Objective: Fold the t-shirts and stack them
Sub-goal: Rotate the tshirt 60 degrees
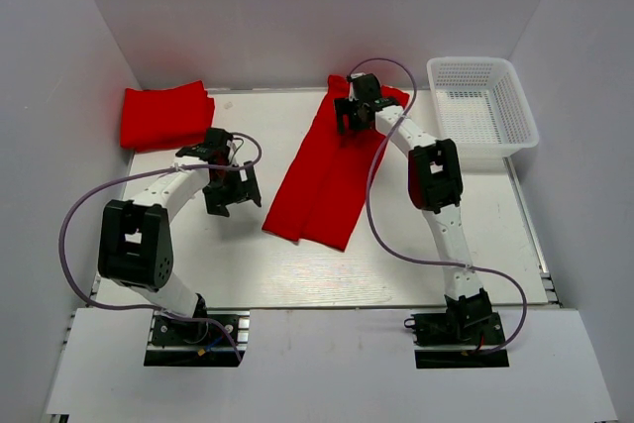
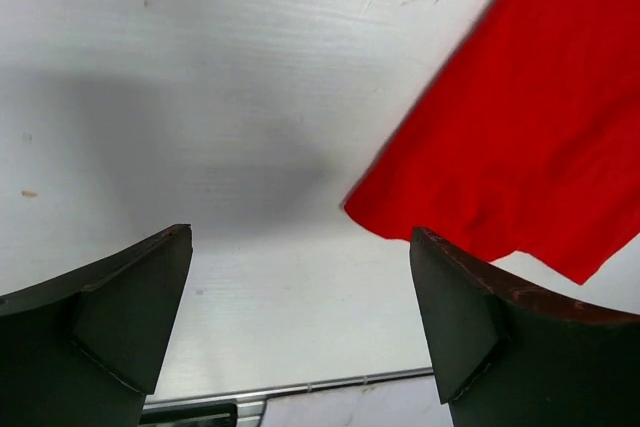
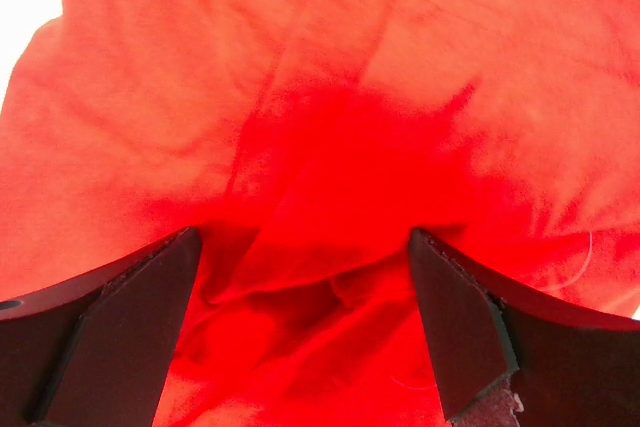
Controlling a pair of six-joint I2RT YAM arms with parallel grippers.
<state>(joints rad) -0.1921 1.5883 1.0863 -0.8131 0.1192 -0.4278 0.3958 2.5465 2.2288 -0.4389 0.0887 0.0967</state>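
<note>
A red t-shirt [image 1: 327, 170], folded into a long strip, lies slantwise in the middle of the table. Its near corner shows in the left wrist view [image 2: 520, 137]. A second red t-shirt [image 1: 163, 114] lies folded at the far left. My right gripper [image 1: 357, 111] is open, low over the far end of the long shirt, with crumpled red cloth [image 3: 330, 197] filling the view between its fingers. My left gripper [image 1: 231, 195] is open and empty over bare table, left of the shirt's near end.
A white mesh basket [image 1: 482, 111] stands at the far right, beside the right arm. White walls close in the table on the left, back and right. A metal rail [image 2: 300, 387] runs along the table's near edge.
</note>
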